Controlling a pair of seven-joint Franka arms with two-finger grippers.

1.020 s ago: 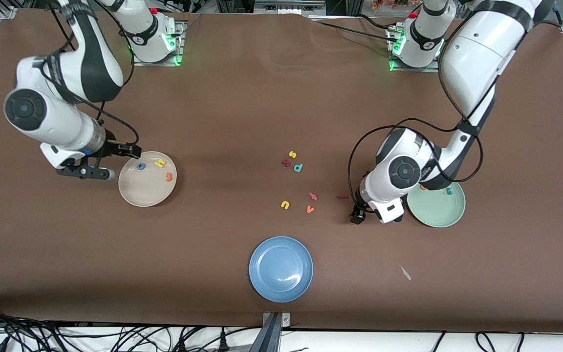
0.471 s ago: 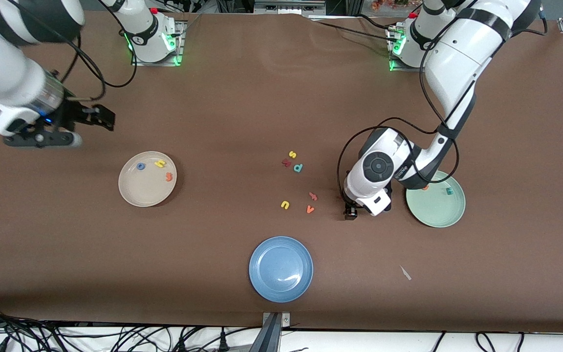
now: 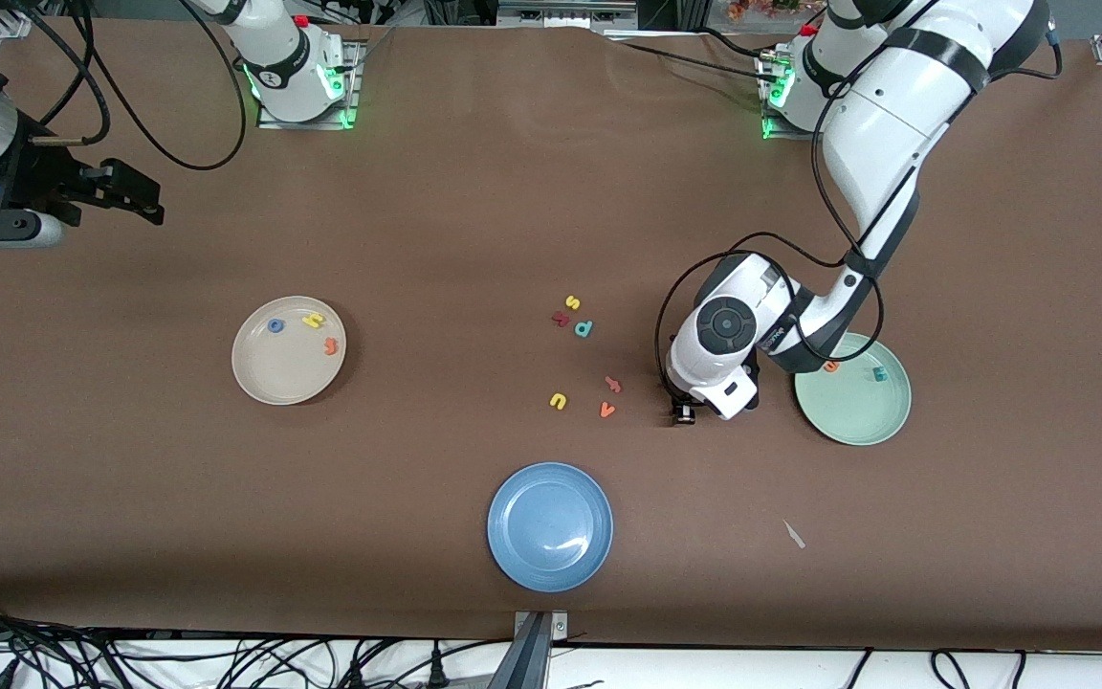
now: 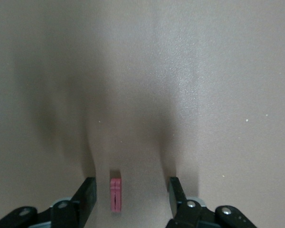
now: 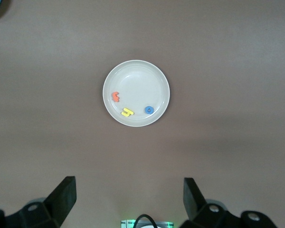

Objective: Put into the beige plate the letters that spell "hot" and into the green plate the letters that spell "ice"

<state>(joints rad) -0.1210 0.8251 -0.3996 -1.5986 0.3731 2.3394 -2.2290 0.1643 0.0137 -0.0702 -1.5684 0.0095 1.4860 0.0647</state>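
Now note the dark red short foam bar i (image 4: 115,195): it lies flat on the brown table (image 3: 474,191) between the fingers of your left gripper (image 4: 130,199), closer to one finger than the other and touching neither. Its long axis runs along the fingers, so they face its two long sides. The jaws stand parted around it; no grip shows yet.

In the front view, the left gripper (image 3: 684,415) sits low at the table, just beside the pale mint-green round plate (image 3: 855,416), on the side toward the loose letters. The left arm bends down steeply from its base, wrist beside the plate's rim. An orange foam e (image 3: 830,366) and a teal foam c (image 3: 879,374) lie in that plate.

The round cream-beige plate (image 3: 269,378) holds the yellow h (image 3: 313,321), the blue ring-shaped o (image 3: 275,325) and the orange t (image 3: 330,346). Your right gripper (image 3: 121,191) waits, jaws spread wide and empty, raised over the table at the right arm's end.

Judged from this, the i is not the last letter to place.
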